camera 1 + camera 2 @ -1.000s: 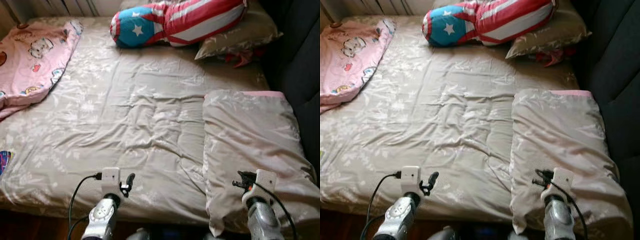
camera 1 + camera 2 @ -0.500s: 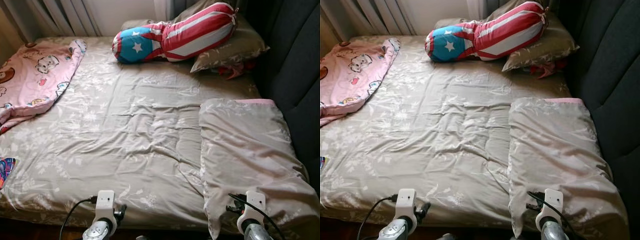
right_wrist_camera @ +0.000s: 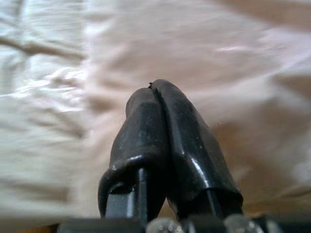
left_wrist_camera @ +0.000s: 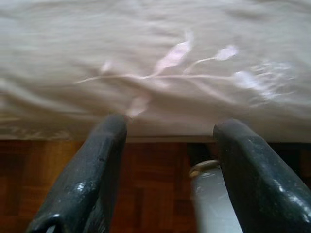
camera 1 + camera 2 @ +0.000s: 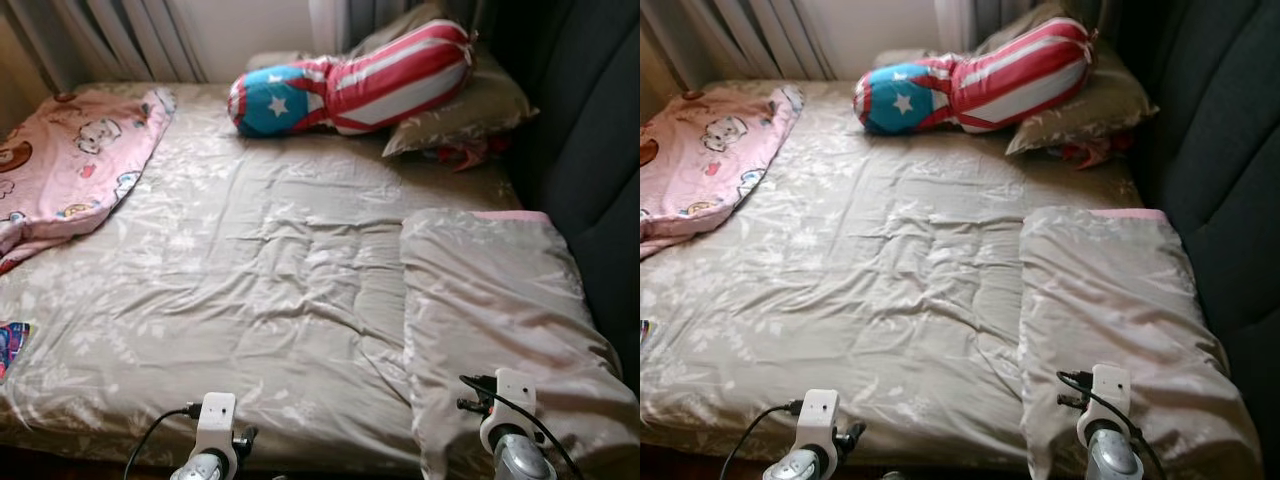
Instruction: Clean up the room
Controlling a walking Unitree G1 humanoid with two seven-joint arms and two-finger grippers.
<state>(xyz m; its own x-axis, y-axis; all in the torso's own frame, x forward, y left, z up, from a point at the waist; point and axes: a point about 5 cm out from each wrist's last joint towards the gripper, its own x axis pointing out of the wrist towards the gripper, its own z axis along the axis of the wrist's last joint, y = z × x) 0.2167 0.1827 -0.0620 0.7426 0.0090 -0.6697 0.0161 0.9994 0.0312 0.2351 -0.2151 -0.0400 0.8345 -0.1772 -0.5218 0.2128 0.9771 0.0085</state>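
Left wrist view: left gripper (image 4: pixel 170 128) fingers apart at bed edge (image 4: pixel 160 138); right wrist view: right gripper (image 3: pixel 158 90) pressed together.

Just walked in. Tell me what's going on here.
The robot stands at the side of a bed and holds nothing. Its left gripper is open at the mattress edge. Its right gripper is shut, over a folded grey duvet on the bed's right side. A pink cartoon blanket lies bunched at the far left. A flag-patterned bolster rests on a pillow at the head.

Crumpled, faintly sheeny cloth bedsheet (image 5: pixel 260 270); seemingly wooden floor (image 4: pixel 150 194).
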